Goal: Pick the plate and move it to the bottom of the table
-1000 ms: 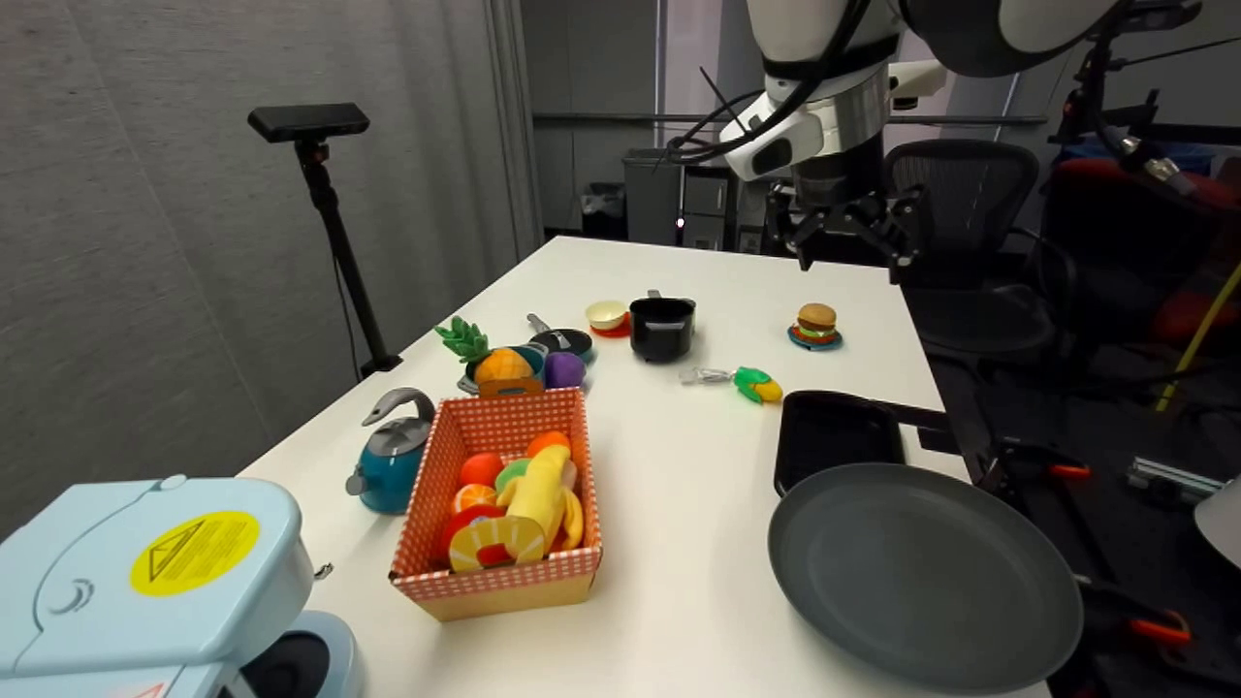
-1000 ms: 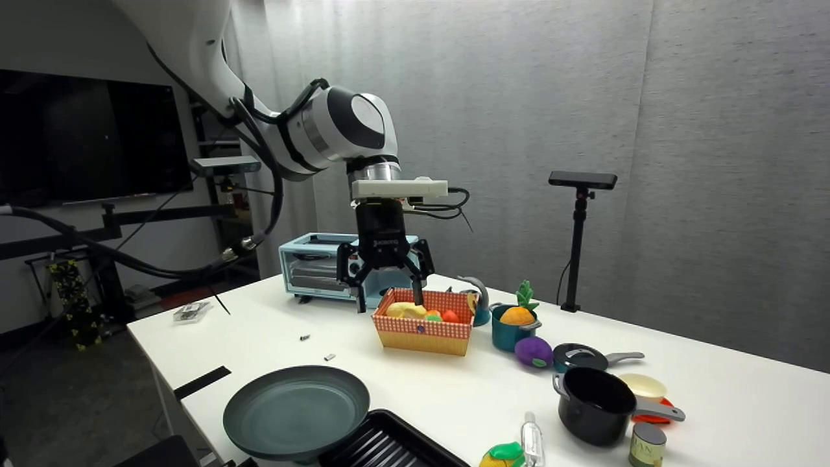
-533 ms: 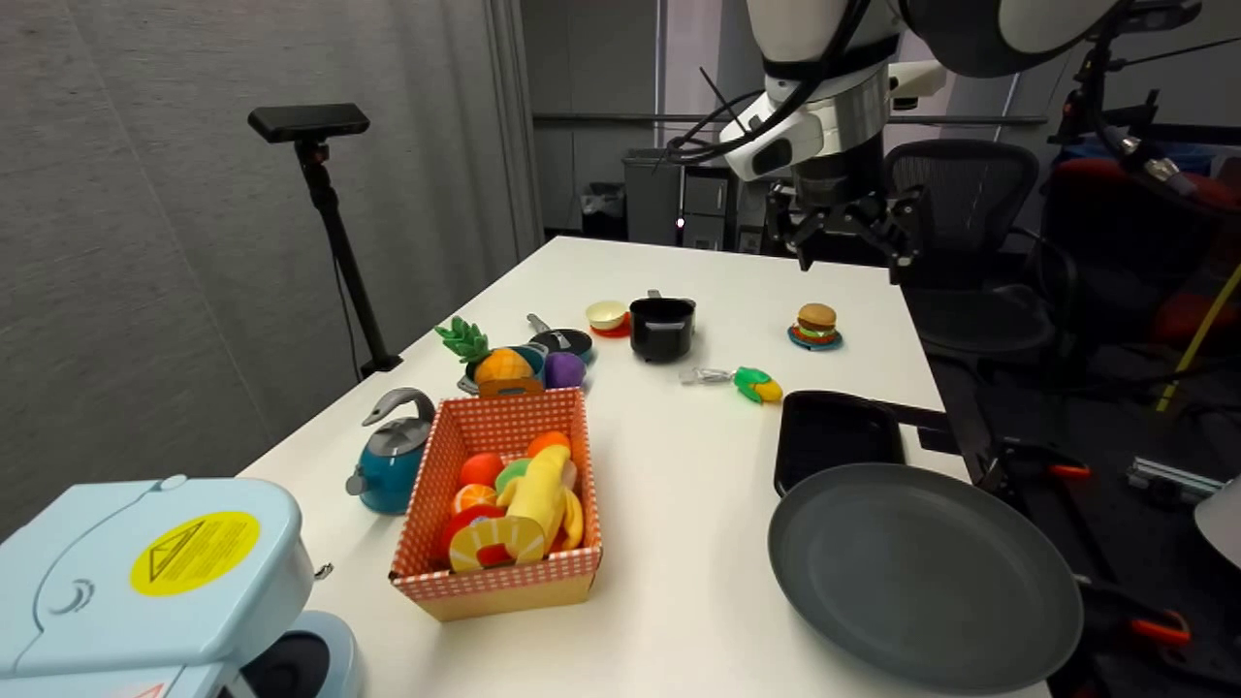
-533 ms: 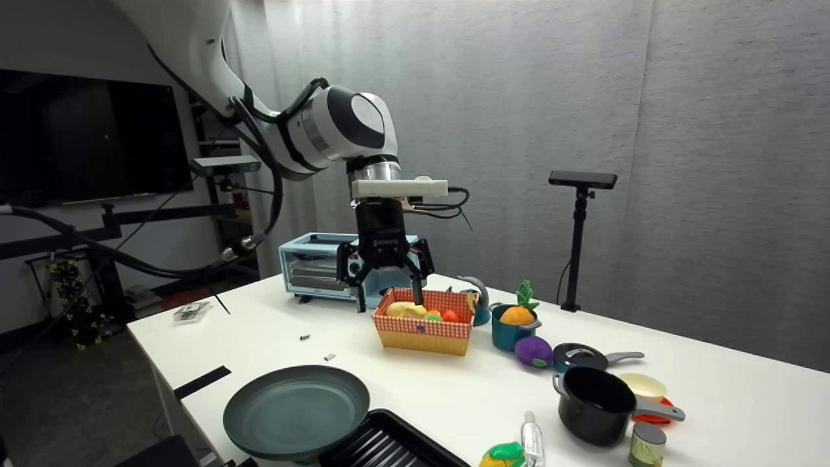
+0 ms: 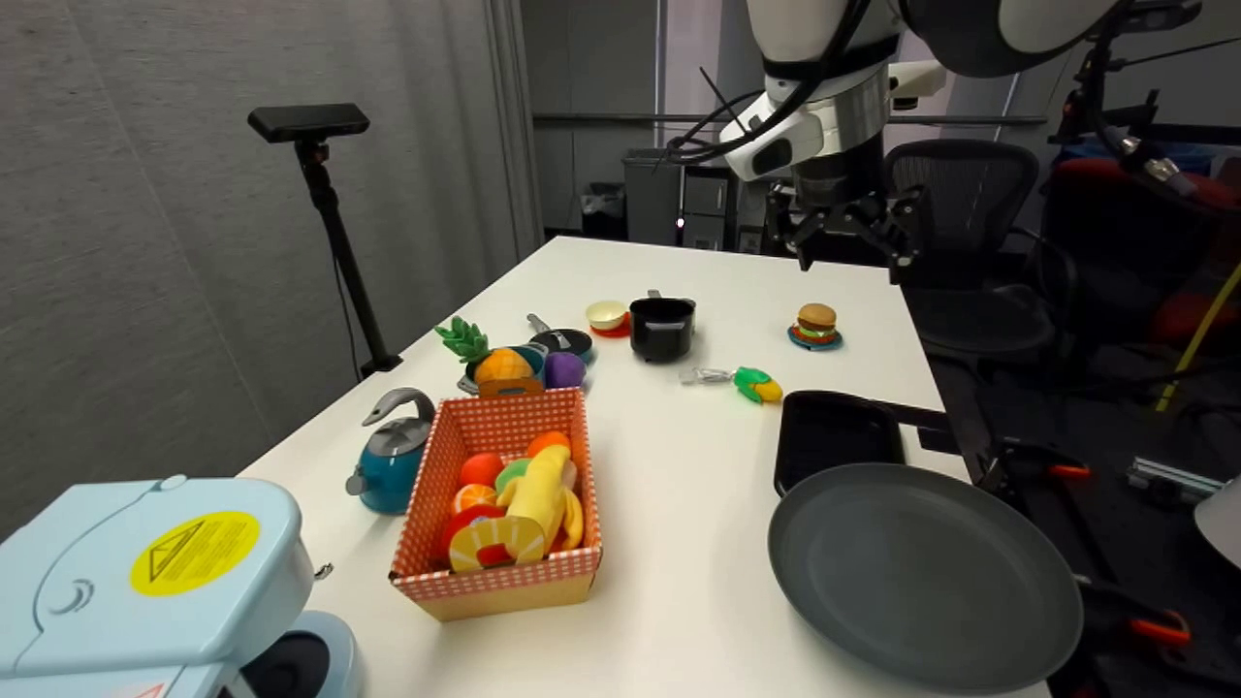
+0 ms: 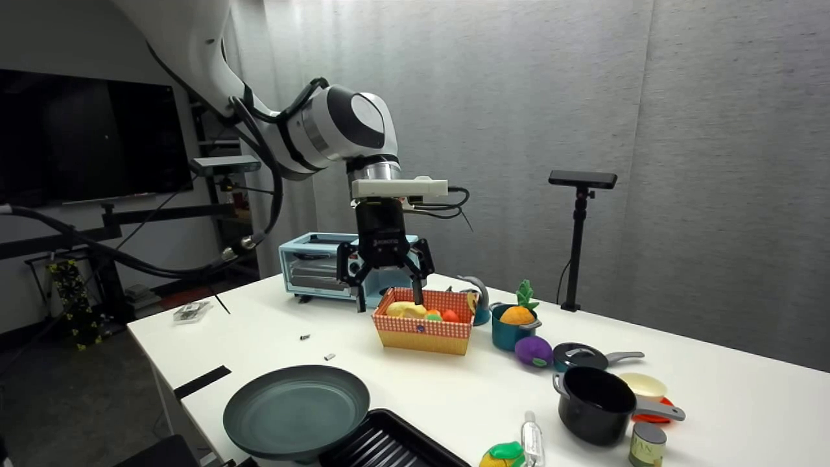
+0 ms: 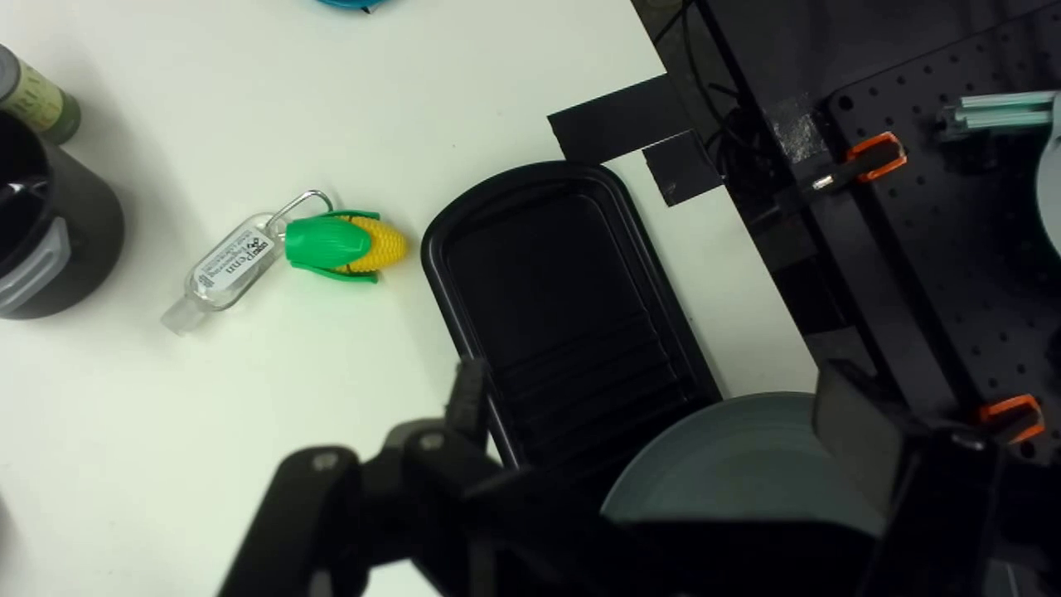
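Observation:
The plate (image 5: 926, 577) is round, flat and dark grey. It lies near an edge of the white table (image 5: 679, 465), and its rim overlaps one end of the black tray (image 5: 839, 436). The plate also shows in an exterior view (image 6: 297, 412) and partly in the wrist view (image 7: 738, 464), where my gripper hides its lower part. I cannot tell whether its rim rests on the tray. My gripper (image 6: 390, 302) hangs in the air above the table, fingers wide apart with nothing between them. It also shows open in an exterior view (image 5: 852, 267) and the wrist view (image 7: 655, 390).
The orange fruit basket (image 6: 423, 342) stands mid-table. A toy corn (image 7: 344, 245), a small clear bottle (image 7: 232, 264) and a black pot (image 6: 596, 405) lie beyond the tray. A light blue toaster oven (image 6: 318, 269), teal kettle (image 5: 393, 470) and toy burger (image 5: 816, 325) are also on the table.

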Tool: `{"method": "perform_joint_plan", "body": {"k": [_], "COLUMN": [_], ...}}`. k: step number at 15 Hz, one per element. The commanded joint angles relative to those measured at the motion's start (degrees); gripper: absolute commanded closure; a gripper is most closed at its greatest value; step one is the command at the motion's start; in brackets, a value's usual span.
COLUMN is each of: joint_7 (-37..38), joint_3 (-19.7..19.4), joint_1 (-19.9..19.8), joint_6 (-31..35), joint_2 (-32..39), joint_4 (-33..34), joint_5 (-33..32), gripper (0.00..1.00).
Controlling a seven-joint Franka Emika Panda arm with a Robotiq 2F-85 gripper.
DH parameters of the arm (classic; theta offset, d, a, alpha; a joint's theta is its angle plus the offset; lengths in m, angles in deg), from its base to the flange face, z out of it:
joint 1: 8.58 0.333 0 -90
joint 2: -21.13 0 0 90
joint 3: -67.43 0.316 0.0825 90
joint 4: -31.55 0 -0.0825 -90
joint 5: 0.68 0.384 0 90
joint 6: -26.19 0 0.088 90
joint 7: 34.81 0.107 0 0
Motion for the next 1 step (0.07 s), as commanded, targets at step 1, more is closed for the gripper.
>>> {"method": "perform_joint_plan", "body": {"k": [1], "joint_7": [0.01], "joint_3": [-0.85], "joint_1": [0.88], "joint_6": [-0.12], "joint_2": [0.02], "joint_4": [0.09], "joint_5": [0.0], "gripper": [0.0]}}
